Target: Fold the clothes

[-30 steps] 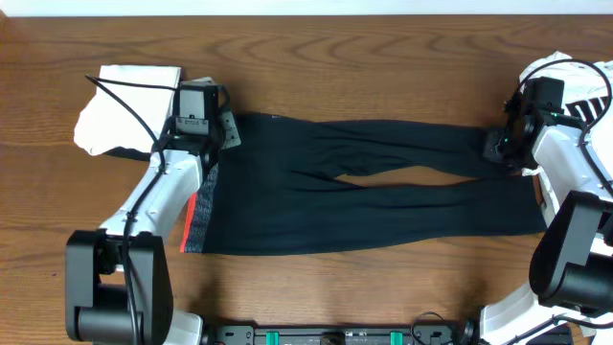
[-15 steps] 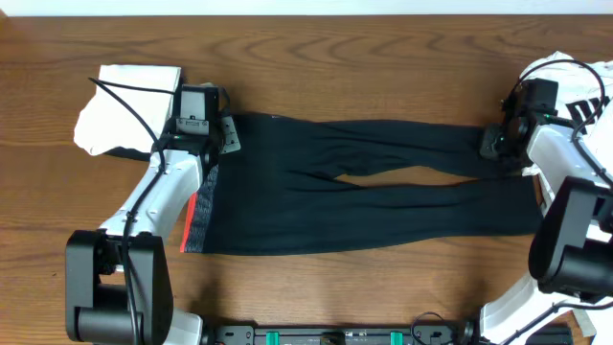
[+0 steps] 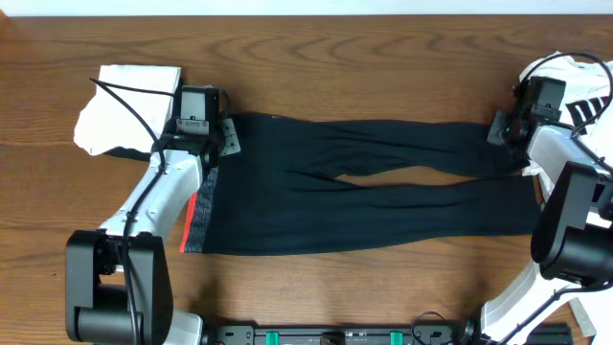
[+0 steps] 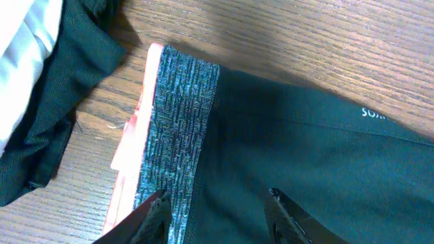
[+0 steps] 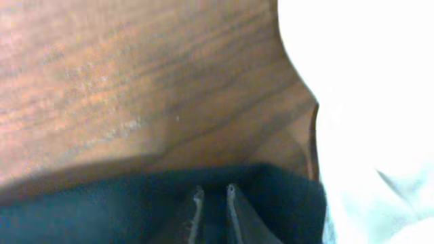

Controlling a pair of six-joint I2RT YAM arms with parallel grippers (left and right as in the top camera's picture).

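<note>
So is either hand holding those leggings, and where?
Left hand: open above the leggings waistband, holding nothing. Right hand: nearly closed at a leg cuff; a pinch cannot be told.

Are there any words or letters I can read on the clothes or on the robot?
"SO": small white print on the leggings; the letters after that are too blurred to read.
Label on the left arm: too small to read.
Black marks on the T-shirt: partly hidden and cut off, not readable.
No other writing shows.
</note>
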